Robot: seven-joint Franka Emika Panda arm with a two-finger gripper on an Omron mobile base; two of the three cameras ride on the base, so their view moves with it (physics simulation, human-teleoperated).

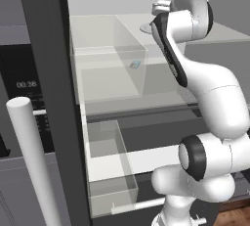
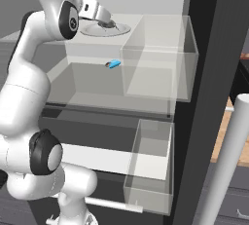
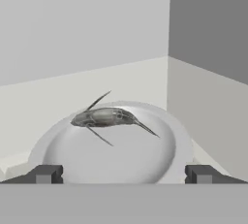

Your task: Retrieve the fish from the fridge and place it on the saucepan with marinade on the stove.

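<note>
The fish (image 3: 109, 118) lies on a round white plate (image 3: 167, 143) that sits on an upper shelf (image 2: 29, 36) inside the open fridge (image 2: 206, 39). In the hand view the fish is straight ahead of the gripper (image 3: 124, 173) and a little beyond it, centred between the two finger tips, and nothing is held. Its long axis runs across the line of approach, roughly parallel to a line drawn from one tip to the other, so the jaws would probably need to turn before closing across its narrow body. The jaws stand wide apart, wider than the fish is long.

In the right base view the gripper (image 2: 103, 18) hovers just above the plate (image 2: 121, 28). Below the plate's shelf a tiny bright blue object (image 2: 113, 64) lies on the next shelf down, beside a clear bin (image 2: 160, 65) that looks empty. A second clear bin (image 2: 151, 165) lower down also looks empty.
</note>
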